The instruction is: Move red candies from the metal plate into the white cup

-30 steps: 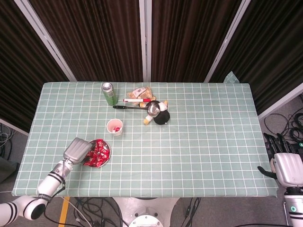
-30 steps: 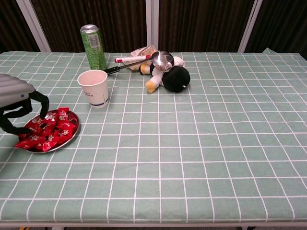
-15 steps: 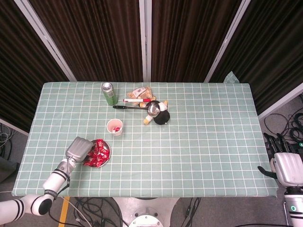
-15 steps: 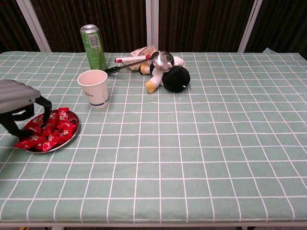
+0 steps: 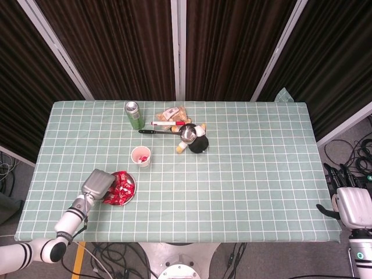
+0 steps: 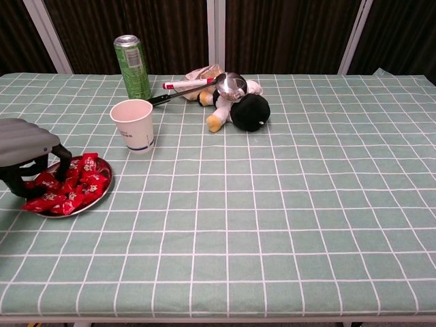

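The left hand [image 6: 26,153] is cut off by the chest view's edge; its dark fingers [image 6: 63,158] curl down into the candies [image 6: 68,187], but whether they grip one cannot be told. The crinkly red wrappers heap on the shiny round plate [image 6: 102,193], near the smooth white cup [image 6: 133,125]. The right hand [image 5: 353,204] hangs off the bench [image 5: 244,174], holding nothing, fingers apart.

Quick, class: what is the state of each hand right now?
Left hand: fingers down among the red candies; grip cannot be told.
Right hand: off the table, holding nothing; fingers unclear.
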{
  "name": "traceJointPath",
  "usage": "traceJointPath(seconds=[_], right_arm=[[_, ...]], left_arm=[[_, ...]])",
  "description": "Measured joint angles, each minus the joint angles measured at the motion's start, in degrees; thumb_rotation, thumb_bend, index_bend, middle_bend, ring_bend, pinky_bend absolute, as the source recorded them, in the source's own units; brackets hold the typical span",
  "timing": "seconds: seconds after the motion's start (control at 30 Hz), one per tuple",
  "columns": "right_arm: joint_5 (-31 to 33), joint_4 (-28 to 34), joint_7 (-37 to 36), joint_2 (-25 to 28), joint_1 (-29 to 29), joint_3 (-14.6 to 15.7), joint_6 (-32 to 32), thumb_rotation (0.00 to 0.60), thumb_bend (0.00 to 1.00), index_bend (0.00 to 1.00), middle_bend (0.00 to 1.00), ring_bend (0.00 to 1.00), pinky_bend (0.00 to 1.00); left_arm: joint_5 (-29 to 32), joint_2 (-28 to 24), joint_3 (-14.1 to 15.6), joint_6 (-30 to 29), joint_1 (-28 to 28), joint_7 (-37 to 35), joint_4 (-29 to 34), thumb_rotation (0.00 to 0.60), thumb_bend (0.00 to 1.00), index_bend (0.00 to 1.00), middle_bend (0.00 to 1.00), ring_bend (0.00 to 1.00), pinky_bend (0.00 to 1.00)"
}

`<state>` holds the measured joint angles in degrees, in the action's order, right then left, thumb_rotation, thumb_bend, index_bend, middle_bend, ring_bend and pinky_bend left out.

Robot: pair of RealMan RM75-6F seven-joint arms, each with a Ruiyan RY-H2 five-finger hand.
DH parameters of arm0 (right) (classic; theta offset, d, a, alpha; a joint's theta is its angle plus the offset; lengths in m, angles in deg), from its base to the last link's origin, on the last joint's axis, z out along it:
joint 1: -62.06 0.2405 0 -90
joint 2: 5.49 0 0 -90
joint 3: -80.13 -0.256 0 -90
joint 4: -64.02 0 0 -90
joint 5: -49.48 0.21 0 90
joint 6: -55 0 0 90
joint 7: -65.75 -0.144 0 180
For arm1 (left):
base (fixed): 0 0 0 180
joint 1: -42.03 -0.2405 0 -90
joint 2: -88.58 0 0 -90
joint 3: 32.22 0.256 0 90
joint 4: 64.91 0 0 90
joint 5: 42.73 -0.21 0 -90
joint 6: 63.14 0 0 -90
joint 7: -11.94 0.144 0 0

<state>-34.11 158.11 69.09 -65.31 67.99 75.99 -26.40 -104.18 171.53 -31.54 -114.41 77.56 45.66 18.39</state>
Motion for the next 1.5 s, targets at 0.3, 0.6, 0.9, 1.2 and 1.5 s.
traceJointPath(seconds=[0.3, 0.6, 0.9, 1.2, 1.5], right_arm=[[-0.05, 0.19, 0.06, 0.10, -0.11, 0.07, -0.21, 0.600, 0.02, 0.03, 0.16, 0.00, 0.19], [-0.05, -0.06, -0.18, 0.05, -0.15, 0.17, -0.16, 0.600, 0.02, 0.02, 0.16, 0.00, 0.19], [0.04, -0.21, -0.28, -0.03, -0.12, 0.19, -0.05, 0.600, 0.02, 0.02, 0.16, 0.00, 0.19], [0.51, -0.61, -0.63, -0.03, -0.12, 0.07, 0.17, 0.600, 0.02, 0.02, 0.16, 0.00, 0.20], [1.21, -0.92, -0.86, 0.07, 0.02, -0.17, 0.61, 0.600, 0.02, 0.02, 0.16, 0.00, 0.20]], left_arm=[[-2.61, 0.31, -0.38, -1.23, -0.50, -4.34, -0.52, 0.600, 0.38, 0.66, 1.00, 0.96, 1.00], [-5.47, -4.35, -4.84, -3.85, 0.10, -10.97, 4.92, 0.600, 0.38, 0.66, 1.00, 0.96, 1.00], [-6.07, -5.61, -12.51, -1.49, 6.40, -16.51, 5.87, 0.600, 0.38, 0.66, 1.00, 0.96, 1.00], [-0.97, 1.36, -14.87, 5.04, 13.03, -17.42, -5.63, 0.600, 0.38, 0.66, 1.00, 0.96, 1.00], [3.76, 4.74, -13.32, 8.84, 16.29, -14.13, -10.56, 0.600, 0.38, 0.62, 1.00, 0.95, 1.00]])
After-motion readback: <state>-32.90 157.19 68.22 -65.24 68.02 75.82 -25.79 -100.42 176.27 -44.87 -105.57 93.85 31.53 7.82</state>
